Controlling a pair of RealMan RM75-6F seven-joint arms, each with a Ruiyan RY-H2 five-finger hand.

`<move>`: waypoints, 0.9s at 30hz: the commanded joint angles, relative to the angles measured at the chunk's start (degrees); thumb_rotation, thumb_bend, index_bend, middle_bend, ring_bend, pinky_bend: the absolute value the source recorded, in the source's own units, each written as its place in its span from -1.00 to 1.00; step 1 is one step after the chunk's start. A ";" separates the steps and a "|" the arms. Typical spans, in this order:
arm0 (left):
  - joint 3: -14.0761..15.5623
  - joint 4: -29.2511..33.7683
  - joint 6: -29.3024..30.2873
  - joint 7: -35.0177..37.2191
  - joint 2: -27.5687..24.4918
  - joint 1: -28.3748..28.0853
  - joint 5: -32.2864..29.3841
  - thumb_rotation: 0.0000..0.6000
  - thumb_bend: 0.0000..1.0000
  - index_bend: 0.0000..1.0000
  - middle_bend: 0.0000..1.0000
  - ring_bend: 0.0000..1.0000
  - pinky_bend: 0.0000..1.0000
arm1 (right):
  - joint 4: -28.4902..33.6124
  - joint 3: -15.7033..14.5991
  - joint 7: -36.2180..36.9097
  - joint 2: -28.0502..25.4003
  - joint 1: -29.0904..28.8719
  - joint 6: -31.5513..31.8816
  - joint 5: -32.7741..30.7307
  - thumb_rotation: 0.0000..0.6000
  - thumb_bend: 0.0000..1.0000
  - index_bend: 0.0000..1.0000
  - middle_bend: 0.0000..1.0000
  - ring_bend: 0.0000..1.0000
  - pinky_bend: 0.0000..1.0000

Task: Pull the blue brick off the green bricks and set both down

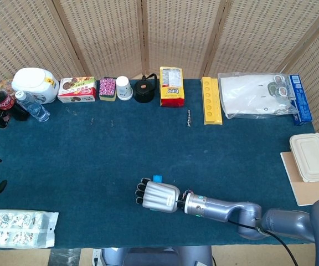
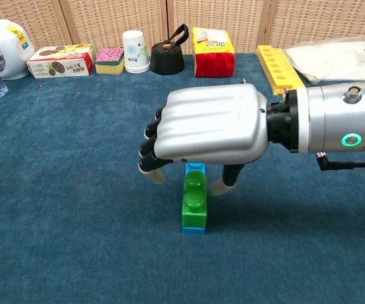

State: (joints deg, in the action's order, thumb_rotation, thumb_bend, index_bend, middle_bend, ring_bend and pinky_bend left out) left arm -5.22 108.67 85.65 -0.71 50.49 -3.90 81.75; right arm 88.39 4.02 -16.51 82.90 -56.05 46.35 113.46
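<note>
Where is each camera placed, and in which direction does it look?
Head view: high above the near table edge, looking down on the table; the right hand and forearm show.
Chest view: well above the table, looking obliquely down and toward the far screens; the right hand fills the middle.
Shared: the right hand over the brick stack, the cup, the yellow bag.

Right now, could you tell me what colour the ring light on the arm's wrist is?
Green ring light, clearest in the chest view.
</note>
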 commanded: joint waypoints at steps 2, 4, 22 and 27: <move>-0.10 0.02 -0.08 -0.11 0.22 -0.21 0.00 0.88 -0.39 -0.24 -0.14 -0.31 -0.27 | 1.34 -0.37 -1.10 -1.64 -0.08 -0.55 -0.99 1.00 -0.96 -0.26 -0.29 -0.36 -0.31; -0.15 0.06 -0.17 -0.24 0.34 -0.36 0.03 0.86 -0.39 -0.24 -0.14 -0.31 -0.27 | 1.99 -0.54 -1.74 -2.38 -0.03 -1.00 -1.64 1.00 -0.96 -0.26 -0.30 -0.38 -0.36; 0.01 0.32 -0.29 -0.37 0.31 -0.56 -0.17 0.87 -0.39 -0.24 -0.14 -0.31 -0.27 | 4.42 -1.90 -5.71 -3.33 -0.80 -3.34 -5.05 1.00 -0.97 -0.28 -0.31 -0.42 -0.42; 0.27 0.00 0.11 0.29 0.06 -0.06 -0.38 0.87 -0.39 -0.24 -0.14 -0.31 -0.27 | 3.34 -1.99 -6.15 -1.82 -1.80 -5.00 -6.28 1.00 -0.97 -0.28 -0.32 -0.42 -0.42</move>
State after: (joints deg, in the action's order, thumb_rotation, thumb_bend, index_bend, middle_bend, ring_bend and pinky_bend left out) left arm -4.99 108.73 85.71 -0.50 50.58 -4.01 81.43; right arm 91.94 2.07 -22.50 80.85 -57.64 41.58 107.37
